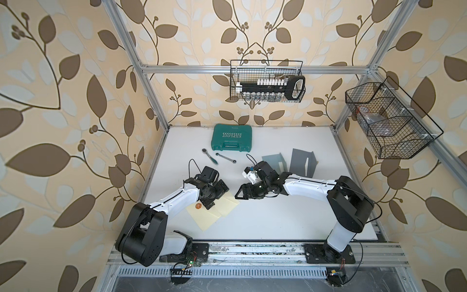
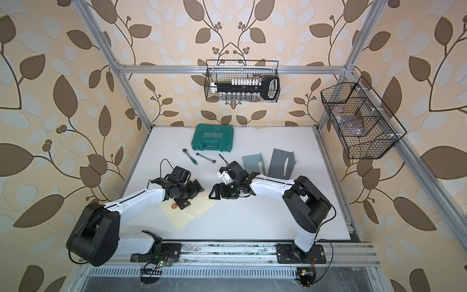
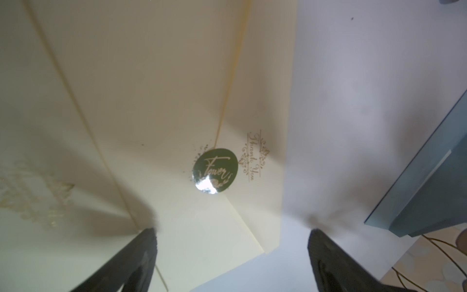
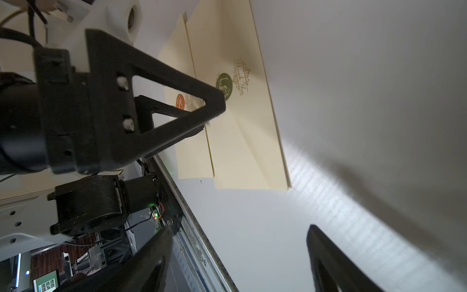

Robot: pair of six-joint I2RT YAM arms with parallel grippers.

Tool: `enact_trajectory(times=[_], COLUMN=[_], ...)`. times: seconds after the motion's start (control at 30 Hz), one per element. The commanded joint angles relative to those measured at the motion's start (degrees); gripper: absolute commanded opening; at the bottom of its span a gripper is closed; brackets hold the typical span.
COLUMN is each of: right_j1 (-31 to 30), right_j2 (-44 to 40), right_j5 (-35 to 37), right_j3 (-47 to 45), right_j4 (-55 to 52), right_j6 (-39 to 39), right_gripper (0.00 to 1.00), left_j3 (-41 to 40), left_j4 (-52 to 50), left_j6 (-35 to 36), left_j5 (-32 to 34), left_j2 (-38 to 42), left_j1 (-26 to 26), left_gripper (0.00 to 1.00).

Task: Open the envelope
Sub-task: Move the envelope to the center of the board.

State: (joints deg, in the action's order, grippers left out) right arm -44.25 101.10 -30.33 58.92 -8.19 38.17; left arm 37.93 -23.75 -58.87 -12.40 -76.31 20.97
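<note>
Currently, nearest the front edge, I log the orange-sealed envelope (image 1: 202, 220) and the green-sealed envelope (image 1: 231, 203) overlapping, flat on the worktop (image 1: 278, 222). Left gripper (image 3: 232, 235) hovers over the green-sealed one, jaws apart, empty. Right gripper (image 4: 238, 228), slightly farther, jaws apart, empty.

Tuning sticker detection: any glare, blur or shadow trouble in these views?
Left wrist view: a white glare spot on the green sticker hides part of its lettering; gold print on the second envelope is blurred; shadows cross the paper. Right wrist view: bright patch on the table, sticker glare-free. Both top views: even light, no glare.
</note>
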Motion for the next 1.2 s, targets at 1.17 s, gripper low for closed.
enact_trajectory(times=[1.17], right_j1=[9.13], right_j2=[-7.27], right_j5=[5.11], right_j3=[-9.97], right_j4=[4.78], right_j6=[3.13], right_gripper=[0.74], left_j3=[9.14], left_j4=[0.48], left_j6=[12.02], left_j5=[7.2], left_j2=[-2.1], left_j1=[14.91], left_gripper=[0.9])
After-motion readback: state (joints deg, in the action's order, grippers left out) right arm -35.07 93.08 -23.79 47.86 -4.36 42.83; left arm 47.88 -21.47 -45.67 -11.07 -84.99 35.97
